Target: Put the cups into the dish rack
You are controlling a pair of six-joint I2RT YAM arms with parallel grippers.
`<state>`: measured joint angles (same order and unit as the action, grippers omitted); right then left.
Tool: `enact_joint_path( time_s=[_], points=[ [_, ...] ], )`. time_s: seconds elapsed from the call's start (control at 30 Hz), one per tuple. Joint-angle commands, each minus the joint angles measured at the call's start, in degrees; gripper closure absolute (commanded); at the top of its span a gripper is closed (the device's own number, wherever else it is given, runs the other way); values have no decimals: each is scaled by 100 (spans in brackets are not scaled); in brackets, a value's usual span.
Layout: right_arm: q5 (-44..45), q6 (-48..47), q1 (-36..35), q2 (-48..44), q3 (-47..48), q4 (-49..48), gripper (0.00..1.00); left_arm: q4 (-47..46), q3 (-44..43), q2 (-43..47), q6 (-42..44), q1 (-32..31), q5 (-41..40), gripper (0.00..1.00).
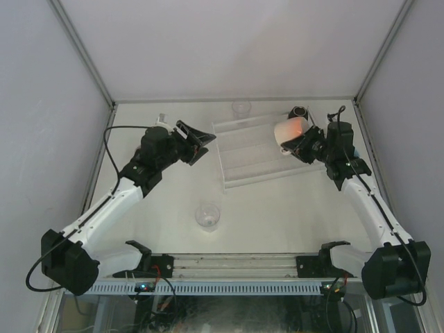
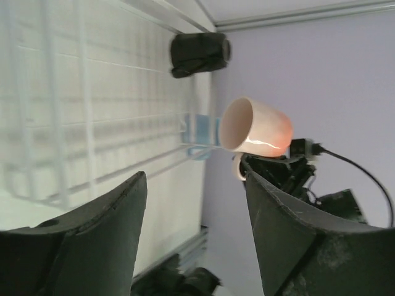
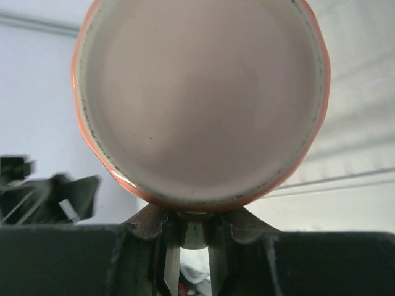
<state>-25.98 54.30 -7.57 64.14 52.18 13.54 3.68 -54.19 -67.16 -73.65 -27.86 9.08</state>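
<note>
My right gripper (image 1: 303, 143) is shut on the peach-pink mug (image 1: 290, 131) and holds it tipped on its side above the right part of the clear dish rack (image 1: 239, 173). In the right wrist view the mug (image 3: 200, 98) fills the frame, with its handle pinched between the fingers (image 3: 170, 246). My left gripper (image 1: 197, 143) is open and empty by the rack's left edge; its wrist view shows the held mug (image 2: 256, 126) ahead. A black mug (image 1: 300, 112) stands at the back right. One clear tumbler (image 1: 241, 107) stands behind the rack and another (image 1: 208, 215) in front.
The left wrist view shows the black mug (image 2: 199, 53) standing upright and a light blue object (image 2: 202, 132) beyond the rack's ridges (image 2: 74, 123). Enclosure walls close in on both sides and the back. The arm bases sit at the near edge.
</note>
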Motion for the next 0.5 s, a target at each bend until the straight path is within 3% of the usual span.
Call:
enact_joint_path(
  time_s=[0.0,0.27,0.47],
  points=[
    [1394,-1335,30,71,641,839,100,859,-349,355,1131,320,-177,31],
    [3153,-2166,-87,979,1450,1539,100,1311,-352,724,1805,628,-136,30],
    [3823,-2256,-175,1698,2019,1812,100,1414,-285,952,1980,979,2,30]
  ],
)
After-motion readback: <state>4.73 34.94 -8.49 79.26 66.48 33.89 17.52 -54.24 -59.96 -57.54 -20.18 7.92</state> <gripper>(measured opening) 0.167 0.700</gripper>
